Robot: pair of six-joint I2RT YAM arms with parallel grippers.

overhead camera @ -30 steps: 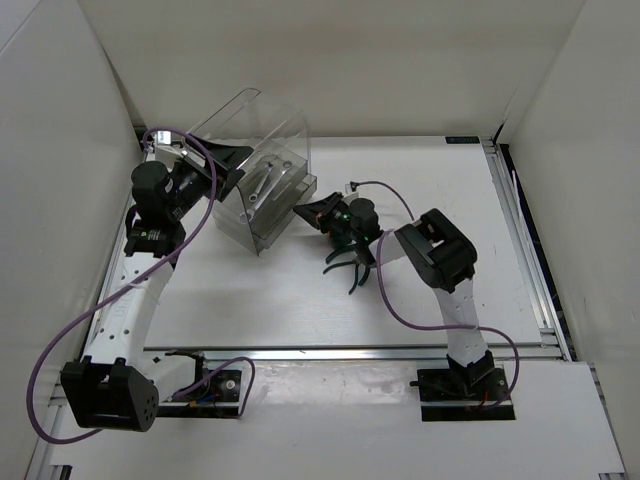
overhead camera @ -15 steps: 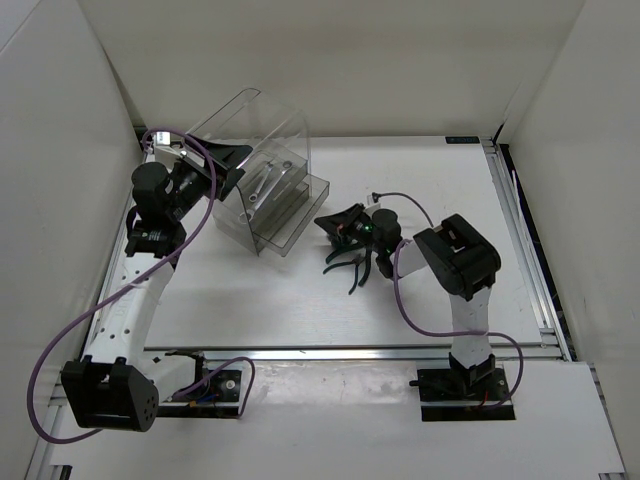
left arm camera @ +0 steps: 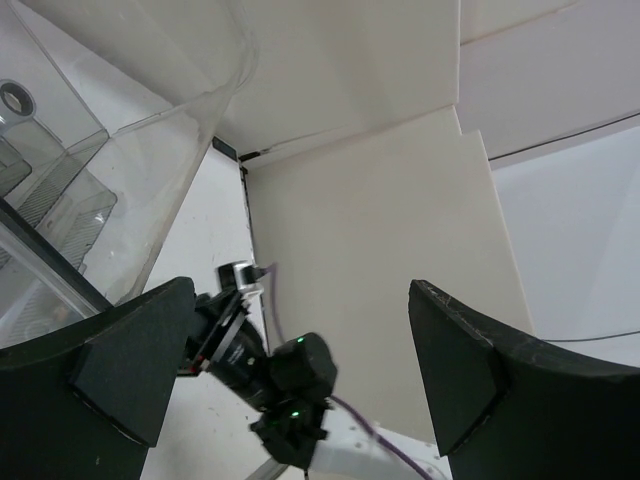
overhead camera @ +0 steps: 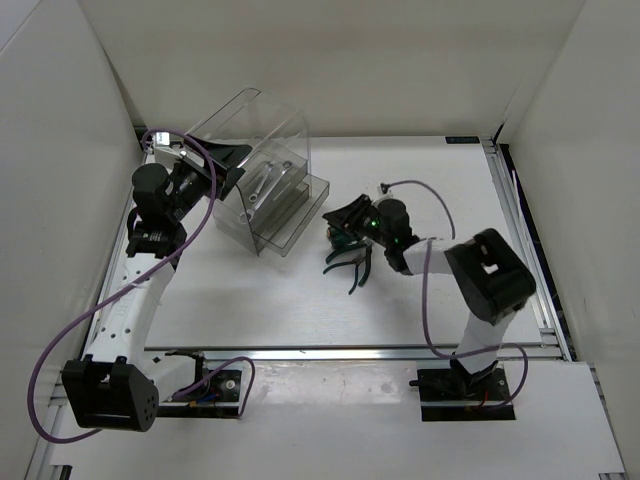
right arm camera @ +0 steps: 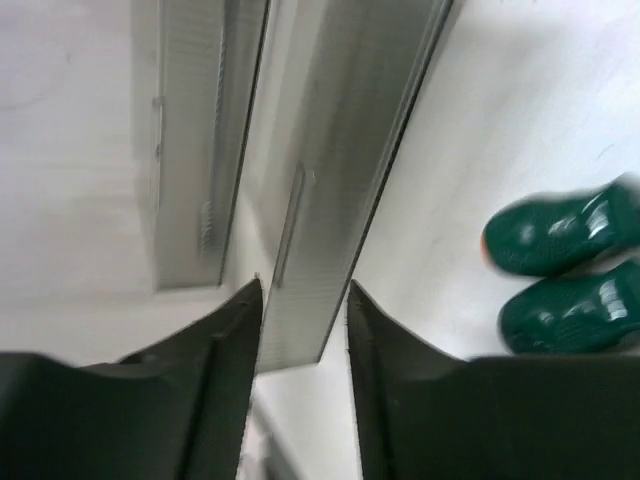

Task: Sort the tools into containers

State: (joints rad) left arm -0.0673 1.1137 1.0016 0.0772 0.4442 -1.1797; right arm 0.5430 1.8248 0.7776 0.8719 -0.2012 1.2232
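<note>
The clear cabinet stands at the back left. Two silver wrenches lie in its upper drawer. A lower drawer is pulled out to the right. My right gripper is opening at this drawer's front edge, one finger on each side of it. The pliers lie on the table just below the right gripper. The green screwdriver lies beside them. Blurred green tool parts show in the right wrist view. My left gripper is open and empty against the cabinet's left side.
White walls enclose the table on three sides. A metal rail runs along the right edge and another along the front. The right arm shows between the left fingers. The right arm's purple cable loops over the table.
My right gripper has moved to the right, and the lower drawer has slid further out of the cabinet with it. The left arm has not moved.
</note>
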